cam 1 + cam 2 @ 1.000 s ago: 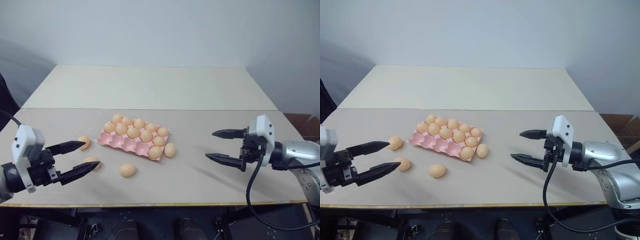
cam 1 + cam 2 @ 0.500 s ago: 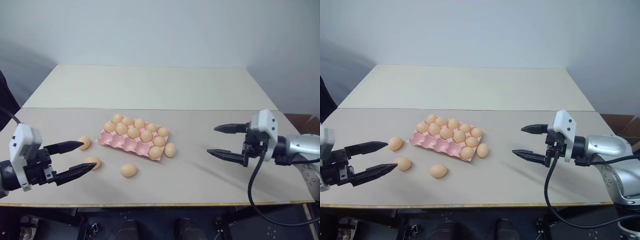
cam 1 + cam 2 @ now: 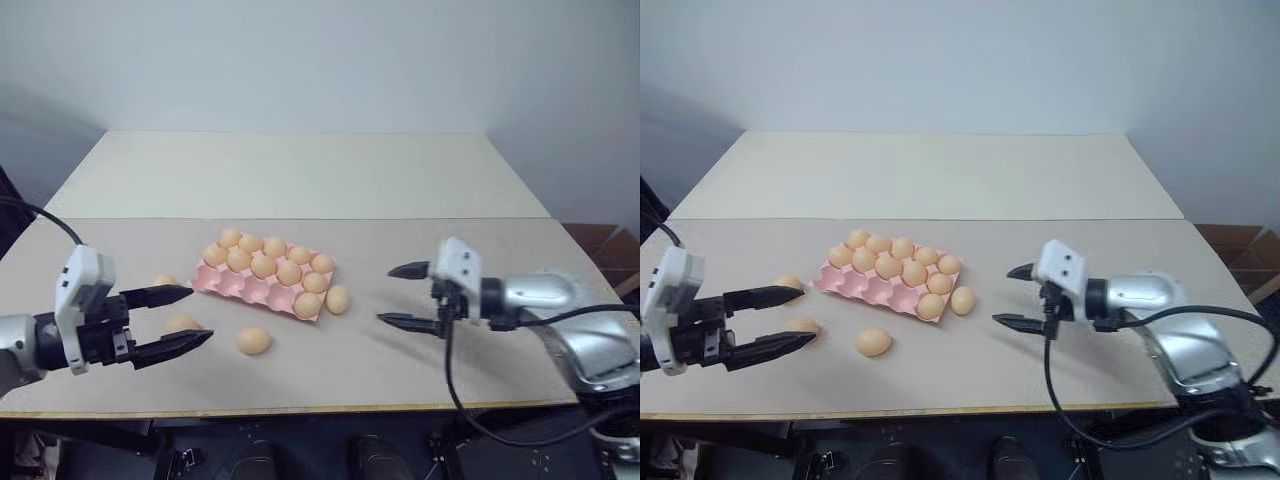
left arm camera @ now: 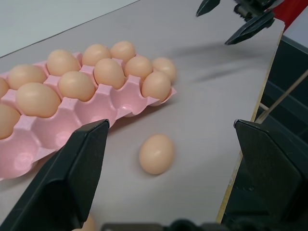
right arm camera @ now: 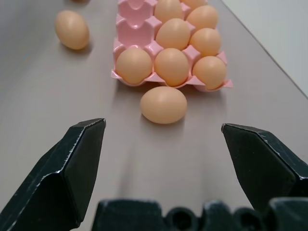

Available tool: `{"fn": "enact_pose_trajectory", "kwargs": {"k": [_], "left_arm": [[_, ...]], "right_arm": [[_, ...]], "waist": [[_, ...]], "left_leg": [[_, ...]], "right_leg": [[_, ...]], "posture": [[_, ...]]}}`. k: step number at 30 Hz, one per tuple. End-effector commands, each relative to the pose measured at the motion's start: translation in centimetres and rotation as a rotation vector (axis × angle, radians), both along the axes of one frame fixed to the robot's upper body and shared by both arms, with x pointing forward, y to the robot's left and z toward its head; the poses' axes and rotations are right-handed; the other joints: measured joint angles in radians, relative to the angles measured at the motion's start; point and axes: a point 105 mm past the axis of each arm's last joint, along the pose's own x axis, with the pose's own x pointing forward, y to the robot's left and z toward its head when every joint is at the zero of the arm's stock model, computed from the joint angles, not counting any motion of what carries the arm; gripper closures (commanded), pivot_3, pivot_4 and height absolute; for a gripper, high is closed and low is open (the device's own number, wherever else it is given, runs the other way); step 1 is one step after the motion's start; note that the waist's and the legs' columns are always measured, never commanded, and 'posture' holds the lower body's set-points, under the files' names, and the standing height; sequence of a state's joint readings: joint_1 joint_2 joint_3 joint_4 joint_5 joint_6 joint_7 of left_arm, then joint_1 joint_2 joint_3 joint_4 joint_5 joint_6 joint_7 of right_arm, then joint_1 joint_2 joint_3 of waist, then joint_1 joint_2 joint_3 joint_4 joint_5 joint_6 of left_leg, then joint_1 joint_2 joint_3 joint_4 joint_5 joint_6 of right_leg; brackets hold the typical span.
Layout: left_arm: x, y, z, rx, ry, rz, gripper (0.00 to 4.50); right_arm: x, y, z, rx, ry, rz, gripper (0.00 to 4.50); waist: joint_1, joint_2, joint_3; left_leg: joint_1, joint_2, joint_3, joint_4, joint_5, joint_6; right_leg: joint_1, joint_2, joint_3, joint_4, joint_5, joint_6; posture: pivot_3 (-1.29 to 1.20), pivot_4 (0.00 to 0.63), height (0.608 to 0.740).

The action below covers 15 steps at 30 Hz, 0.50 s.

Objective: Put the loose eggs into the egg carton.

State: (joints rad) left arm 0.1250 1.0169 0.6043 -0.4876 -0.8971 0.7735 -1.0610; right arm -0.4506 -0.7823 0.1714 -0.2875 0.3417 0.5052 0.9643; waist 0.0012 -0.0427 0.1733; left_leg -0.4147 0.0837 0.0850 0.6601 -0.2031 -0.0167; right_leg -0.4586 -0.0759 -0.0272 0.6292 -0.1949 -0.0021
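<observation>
Grey desk (image 3: 420, 370) carries the egg carton (image 3: 266, 279) mid-desk, loose eggs (image 3: 254, 341) toward its front edge; left tool (image 3: 186, 317) and right tool (image 3: 393, 295) both gape wide, empty.

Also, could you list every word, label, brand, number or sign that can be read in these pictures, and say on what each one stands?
None: no text, label, brand, number or sign can be read in any view.
Egg carton: plain pink, no print.
Eggs: no stamp or mark.
Table: blank.
Left gripper and right gripper: no lettering can be made out on their housings.
</observation>
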Motion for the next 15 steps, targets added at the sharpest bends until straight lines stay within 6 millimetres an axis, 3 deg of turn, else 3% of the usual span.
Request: {"fn": "enact_pose_trajectory", "kwargs": {"k": [1, 8, 15], "left_arm": [[0.2, -0.1, 0.7, 0.023, -0.040, -0.014, 0.00], [0.3, -0.1, 0.5, 0.033, -0.044, -0.024, 0.00], [0.0, -0.1, 0.4, 0.031, -0.045, -0.017, 0.00]], "right_arm": [[1.7, 1.1, -0.8, -0.066, -0.067, -0.006, 0.01], [3.9, 4.4, -2.7, -0.100, -0.063, 0.032, 0.01], [5.0, 5.7, -4.6, -0.156, -0.061, 0.020, 0.01]], "waist": [[-0.001, 0.000, 0.000], [-0.008, 0.000, 0.000], [-0.013, 0.000, 0.000]], "left_leg": [[0.000, 0.000, 0.000, 0.000, 0.000, 0.000], [0.000, 0.000, 0.000, 0.000, 0.000, 0.000], [0.000, 0.000, 0.000, 0.000, 0.000, 0.000]], "right_leg": [[0.000, 0.000, 0.000, 0.000, 0.000, 0.000], [0.000, 0.000, 0.000, 0.001, 0.000, 0.000], [0.000, 0.000, 0.000, 0.001, 0.001, 0.001]], "posture": [[0.00, 0.150, 0.740], [0.00, 0.150, 0.740], [0.00, 0.150, 0.740]]}}
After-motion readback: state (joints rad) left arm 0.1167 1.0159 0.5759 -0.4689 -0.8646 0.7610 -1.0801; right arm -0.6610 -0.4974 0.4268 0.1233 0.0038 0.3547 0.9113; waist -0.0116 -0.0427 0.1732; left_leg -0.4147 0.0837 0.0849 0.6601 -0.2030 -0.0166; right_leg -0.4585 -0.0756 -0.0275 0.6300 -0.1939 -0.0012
